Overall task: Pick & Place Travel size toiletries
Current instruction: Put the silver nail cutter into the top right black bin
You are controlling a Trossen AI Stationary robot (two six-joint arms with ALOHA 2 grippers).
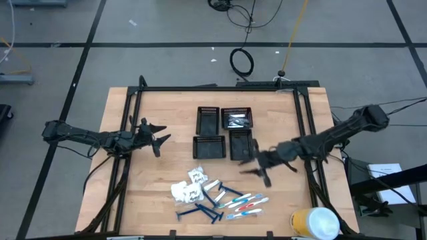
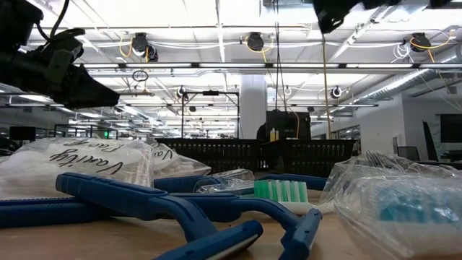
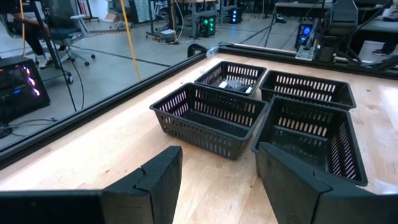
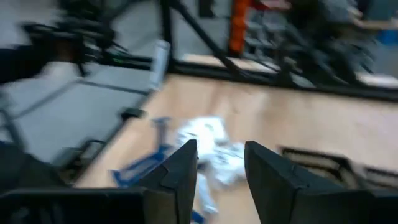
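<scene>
A pale wooden table point(image 1: 153, 180) carries four black mesh trays point(image 1: 224, 133), crinkly white packets point(image 1: 188, 186) and blue razors point(image 1: 200, 212). The left gripper point(image 1: 159, 139) is about half open and empty; the right gripper point(image 1: 257, 167), near the trays, is open narrowly and empty.

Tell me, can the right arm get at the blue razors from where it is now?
Probably yes: the right gripper hangs open above bare table, and nothing stands between it and the blue razors lying uncovered.

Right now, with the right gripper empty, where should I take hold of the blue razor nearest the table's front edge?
Grip the blue razor mid-handle, coming straight down with the right gripper open, fingers across the handle. It lies flat on the table, its thin handle is the longest bare part, and the toothbrushes crowd its right side.
</scene>
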